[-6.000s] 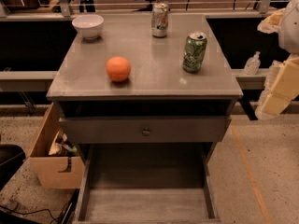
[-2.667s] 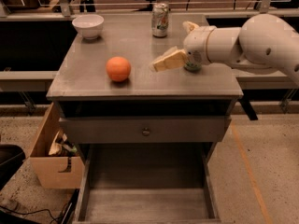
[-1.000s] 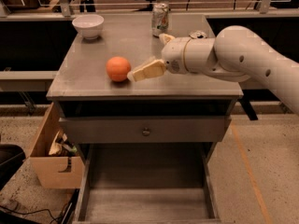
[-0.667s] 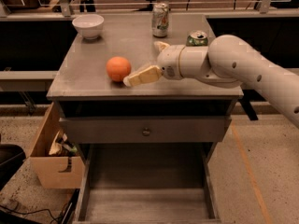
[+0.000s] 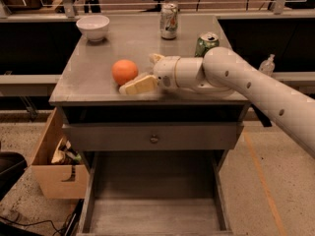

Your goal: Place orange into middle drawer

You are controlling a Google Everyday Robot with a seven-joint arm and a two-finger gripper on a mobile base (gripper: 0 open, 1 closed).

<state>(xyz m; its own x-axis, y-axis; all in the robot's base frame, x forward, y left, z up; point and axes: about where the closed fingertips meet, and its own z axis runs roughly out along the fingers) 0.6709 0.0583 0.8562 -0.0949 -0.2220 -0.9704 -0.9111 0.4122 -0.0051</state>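
Orange (image 5: 124,72) is sitting on the grey tabletop (image 5: 88,77) toward its front left part, with a band of open surface lying between it and the front edge at 6 o'clock. The gripper (image 5: 147,73) is hovering at the orange's 3 o'clock, its fingers spread apart and grasping nothing. The lower finger (image 5: 139,85) is reaching along the fruit's 5 o'clock side, touching it or nearly so, while the upper one is showing only as a short tip at 2 o'clock. The white arm (image 5: 236,82) is stretching in from 3 o'clock, covering the table's front right edge.

A white bowl (image 5: 93,27) is standing at 11 o'clock from the orange near the back left corner. A silver can (image 5: 169,20) is standing at 1 o'clock by the back edge, and a green can (image 5: 205,43) at 2 o'clock, just behind the arm. Open tabletop is lying at the fruit's 9 and 12 o'clock.

Below, at 6 o'clock, the middle drawer (image 5: 152,219) is standing pulled out, its pale floor showing between low side walls. Above it a drawer front with a round knob (image 5: 154,138) is sitting closed. A cardboard box (image 5: 54,176) is resting on the floor at 8 o'clock.
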